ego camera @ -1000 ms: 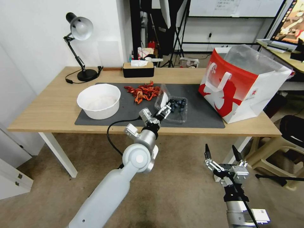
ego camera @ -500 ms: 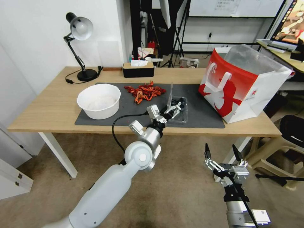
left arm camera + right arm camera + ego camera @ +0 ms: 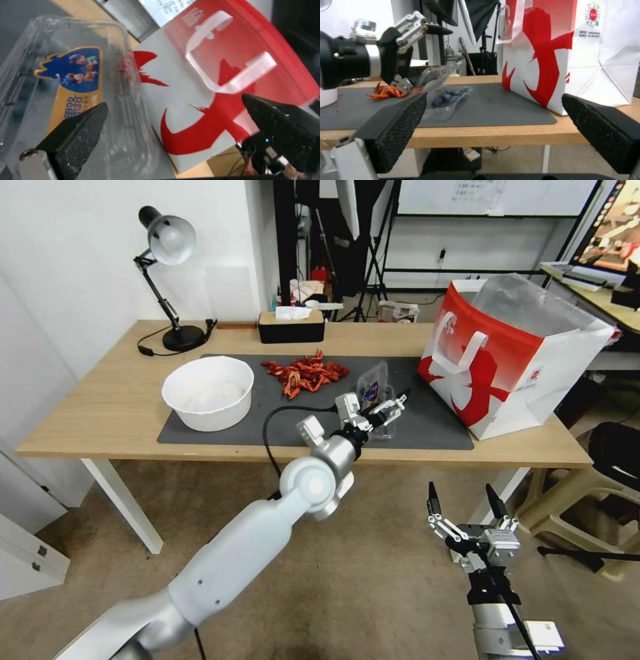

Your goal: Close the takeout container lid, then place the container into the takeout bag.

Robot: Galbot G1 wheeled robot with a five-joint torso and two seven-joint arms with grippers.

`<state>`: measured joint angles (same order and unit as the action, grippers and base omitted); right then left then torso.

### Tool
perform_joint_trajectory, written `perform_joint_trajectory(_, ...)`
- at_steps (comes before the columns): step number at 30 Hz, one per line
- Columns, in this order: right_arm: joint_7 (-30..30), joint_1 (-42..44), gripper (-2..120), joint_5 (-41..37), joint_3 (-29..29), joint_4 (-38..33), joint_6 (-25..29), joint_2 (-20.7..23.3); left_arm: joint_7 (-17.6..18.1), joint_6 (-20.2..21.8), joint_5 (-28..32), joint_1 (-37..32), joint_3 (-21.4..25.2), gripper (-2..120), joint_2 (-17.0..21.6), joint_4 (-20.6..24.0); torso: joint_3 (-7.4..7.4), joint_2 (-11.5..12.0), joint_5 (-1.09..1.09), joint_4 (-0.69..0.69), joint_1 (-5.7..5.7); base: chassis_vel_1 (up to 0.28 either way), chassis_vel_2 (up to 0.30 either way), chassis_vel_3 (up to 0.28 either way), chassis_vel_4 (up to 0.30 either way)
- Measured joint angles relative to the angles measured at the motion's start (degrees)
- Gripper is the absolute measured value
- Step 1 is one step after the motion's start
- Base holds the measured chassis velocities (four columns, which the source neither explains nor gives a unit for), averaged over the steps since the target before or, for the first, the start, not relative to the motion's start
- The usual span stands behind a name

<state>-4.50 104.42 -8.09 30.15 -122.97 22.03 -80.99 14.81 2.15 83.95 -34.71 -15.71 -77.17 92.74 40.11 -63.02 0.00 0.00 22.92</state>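
The takeout container [image 3: 448, 100] is a clear clamshell with dark blueberries, lying on the dark mat left of the takeout bag [image 3: 513, 360]. Its lid [image 3: 372, 383] leans at a slant over the tray, half down. In the left wrist view the lid [image 3: 76, 82] carries a blue-and-orange sticker. My left gripper [image 3: 390, 412] hovers open over the container, one finger [image 3: 80, 125] against the lid's outer face, and holds nothing. The red-and-white bag [image 3: 213, 75] stands open just beyond it. My right gripper [image 3: 463, 500] hangs open in front of the table's front edge, facing the bag [image 3: 553, 50].
A white bowl [image 3: 208, 392] sits on the left of the mat [image 3: 433, 430], with a pile of red crayfish [image 3: 303, 370] behind the container. A desk lamp [image 3: 167, 240] and a tissue box [image 3: 291, 325] stand along the back of the wooden table [image 3: 93, 407].
My left gripper has swept right across the container, taking the lid from open at the left, through upright, to slanting over the tray. The right arm has barely moved.
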Motion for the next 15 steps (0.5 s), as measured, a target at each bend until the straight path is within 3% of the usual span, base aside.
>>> perform_joint_trajectory(5, 0.0, -0.1, 100, 0.0, 0.0, 0.0, 0.0, 0.0, 3.0, 1.0, 2.7, 0.9, 0.2, 91, -0.9, -1.2, -0.01, 0.0, 0.00, 0.00, 0.00, 0.000, 0.000, 0.000, 0.000)
perform_joint_trajectory(6, 0.0, -0.1, 100, 0.0, 0.0, 0.0, 0.0, 0.0, 4.6, 1.7, 3.7, 1.1, 0.2, 83, -1.4, -1.7, -0.01, 0.0, 0.00, 0.00, 0.00, 0.000, 0.000, 0.000, 0.000)
perform_joint_trajectory(8, 0.0, -0.1, 100, 0.0, 0.0, 0.0, 0.0, 0.1, 5.2, 2.0, 3.9, 1.1, 0.2, 80, -1.5, -1.8, 0.00, 0.0, 0.00, 0.00, 0.00, 0.000, 0.000, 0.000, 0.000)
perform_joint_trajectory(15, 0.1, -1.2, 100, -2.4, 0.0, -1.2, -2.0, 1.2, 10.8, 4.4, 3.7, 1.3, -0.2, 50, -2.1, -2.7, 0.00, 0.0, 0.00, 0.00, 0.00, 0.000, 0.000, 0.000, 0.000)
